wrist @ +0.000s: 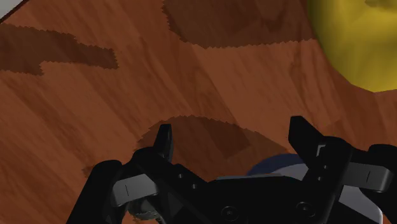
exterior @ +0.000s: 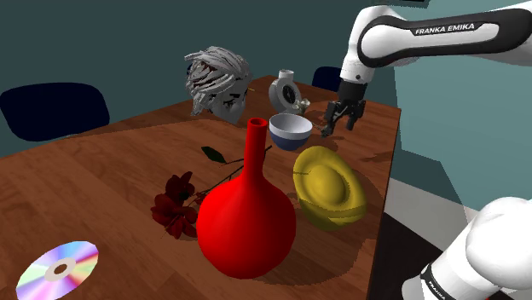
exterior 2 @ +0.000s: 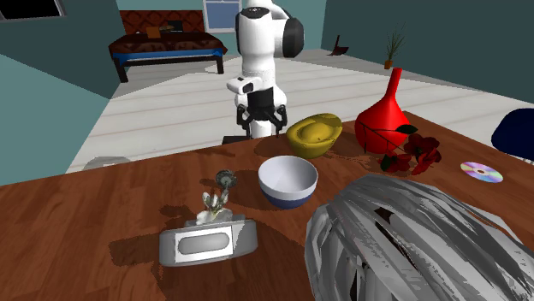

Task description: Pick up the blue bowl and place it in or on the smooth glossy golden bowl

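Wide apart and empty, the fingers of the all-black two-finger gripper (exterior: 338,128) hang above bare brown wooden table (wrist: 95,95), with the tabletop and a bit of the blue bowl's edge showing between them in the wrist view.

The round blue bowl with a white inside (exterior: 291,130) stands on the table just beside the hand, a little lower than it and farther in from the table's edge. It is not yet between the fingers. The glossy golden-yellow bowl (exterior: 328,187) lies near the hand on another side, close to the table's edge. A red round-bellied vase with a tall narrow neck (exterior: 247,213) stands past the golden bowl, farther from the hand.

I judge that closing here would catch nothing. Coming straight down while off-centre could land a finger on the rim and shove or tip the blue bowl. A pinch on the thin wall may slip. On the carry, a low pass could knock the golden bowl toward the edge, and its slick, uneven hollow may let the blue bowl slide.

The blue bowl sits upright with its mouth upward. Being round, it has no long axis across the table, so its only axis is the vertical one, and any rim approach serves equally. The golden bowl looks longer one way than the other.
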{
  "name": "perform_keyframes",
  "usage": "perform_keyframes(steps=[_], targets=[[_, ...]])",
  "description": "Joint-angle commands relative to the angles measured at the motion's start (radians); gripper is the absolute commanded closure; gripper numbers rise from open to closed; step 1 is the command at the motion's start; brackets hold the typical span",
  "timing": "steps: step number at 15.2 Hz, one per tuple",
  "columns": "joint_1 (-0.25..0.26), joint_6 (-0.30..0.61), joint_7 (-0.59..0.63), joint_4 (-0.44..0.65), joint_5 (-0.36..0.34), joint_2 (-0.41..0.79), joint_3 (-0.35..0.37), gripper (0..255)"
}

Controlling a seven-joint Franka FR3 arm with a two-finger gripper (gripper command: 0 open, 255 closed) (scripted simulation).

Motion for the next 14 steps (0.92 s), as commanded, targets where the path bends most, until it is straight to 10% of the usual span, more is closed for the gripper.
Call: perform_keyframes(steps=[1,10,14], targets=[[-0.002,0.012,-0.005,0.07,0.009,0.081,-0.006,0],[-0.014,-0.009,-0.025,0.439,0.058,0.427,-0.025,0],[-0.012,0.045,-0.026,0.385,0.059,0.427,-0.022,0]])
